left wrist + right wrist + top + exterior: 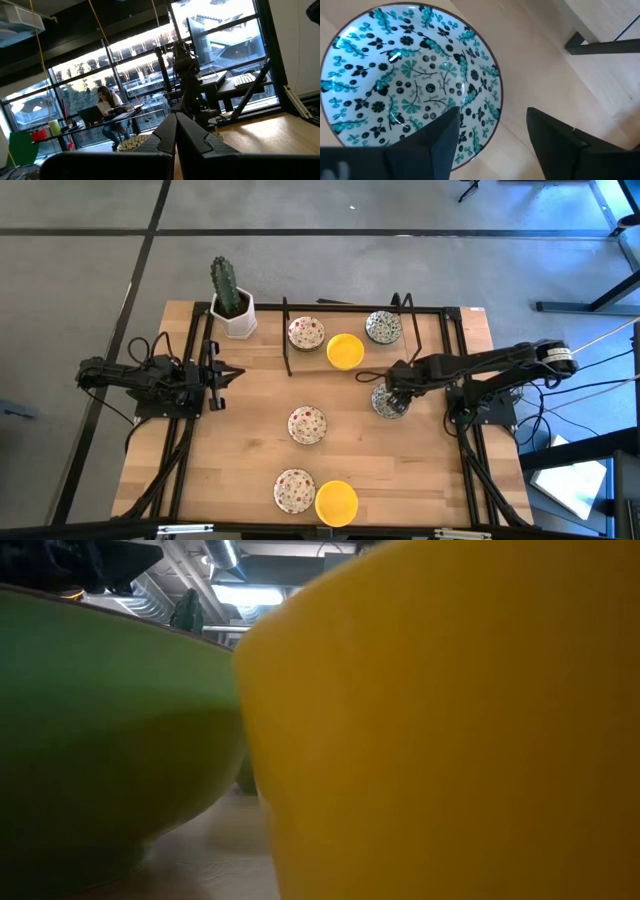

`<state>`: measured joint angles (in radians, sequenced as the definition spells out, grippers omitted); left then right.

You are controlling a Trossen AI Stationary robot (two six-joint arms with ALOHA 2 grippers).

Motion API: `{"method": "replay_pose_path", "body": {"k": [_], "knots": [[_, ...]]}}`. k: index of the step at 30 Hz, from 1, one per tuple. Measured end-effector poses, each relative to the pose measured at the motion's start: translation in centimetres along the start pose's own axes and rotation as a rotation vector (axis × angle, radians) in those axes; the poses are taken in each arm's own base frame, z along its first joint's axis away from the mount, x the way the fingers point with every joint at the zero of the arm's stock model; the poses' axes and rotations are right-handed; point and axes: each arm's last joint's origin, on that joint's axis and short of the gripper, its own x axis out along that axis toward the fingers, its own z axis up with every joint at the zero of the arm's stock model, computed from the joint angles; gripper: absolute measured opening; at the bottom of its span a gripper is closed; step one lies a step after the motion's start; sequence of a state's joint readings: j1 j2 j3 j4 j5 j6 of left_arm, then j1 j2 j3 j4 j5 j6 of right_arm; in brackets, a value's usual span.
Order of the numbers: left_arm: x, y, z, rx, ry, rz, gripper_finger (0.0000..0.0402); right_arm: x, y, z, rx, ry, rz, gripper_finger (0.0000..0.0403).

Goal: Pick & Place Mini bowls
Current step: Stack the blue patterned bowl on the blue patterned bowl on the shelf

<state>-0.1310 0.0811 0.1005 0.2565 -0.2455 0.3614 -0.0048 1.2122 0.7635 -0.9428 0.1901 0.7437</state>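
Several mini bowls sit on the wooden table: red-speckled ones (306,333) (307,424) (295,490), yellow ones (345,350) (336,503), and a green-patterned one (383,327) at the back. My right gripper (392,395) (492,117) points down, open, over another green-patterned bowl (405,85) at the right. One finger (442,135) is over the bowl's inside and the other (547,135) is outside its rim. My left gripper (176,132) waits shut at the table's left side (215,373). My right gripper straddles the back rim of the green-patterned bowl from above, one finger inside and one outside. I cannot tell whether either finger touches the bowl. The bowl rests flat on the table.
A cactus in a white pot (233,305) stands at the back left. A black wire rack (287,340) runs along the back. In the low view a yellow bowl (450,720) and a green-looking bowl (100,730) block almost everything. A person (107,107) sits far behind the table.
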Motion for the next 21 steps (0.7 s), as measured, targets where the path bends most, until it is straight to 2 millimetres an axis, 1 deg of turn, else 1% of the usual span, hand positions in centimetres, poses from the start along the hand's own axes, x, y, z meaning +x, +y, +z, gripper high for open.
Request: {"method": "replay_pose_path", "body": {"k": [3, 8, 13, 18, 21], "knots": [[0.0, 0.0, 0.0, 0.000, 0.000, 0.001, 0.0007, 0.4, 0.2, 0.1, -0.003, 0.017, -0.016, 0.0228], [0.0, 0.0, 0.0, 0.000, 0.001, 0.000, 0.0004, 1.7, 0.6, 0.2, 0.016, 0.064, -0.062, 0.0228], [0.0, 0.0, -0.1, 0.002, 0.008, -0.003, 0.0007, 2.8, 1.1, 0.4, -0.018, 0.085, -0.079, 0.0228], [0.0, 0.0, -0.1, 0.002, 0.008, -0.003, 0.0006, 3.1, 1.3, 0.5, -0.053, 0.090, -0.081, 0.0226], [0.0, 0.0, -0.1, 0.002, 0.008, -0.003, 0.0004, 3.1, 1.3, 0.5, -0.067, 0.087, -0.077, 0.0211]]}}
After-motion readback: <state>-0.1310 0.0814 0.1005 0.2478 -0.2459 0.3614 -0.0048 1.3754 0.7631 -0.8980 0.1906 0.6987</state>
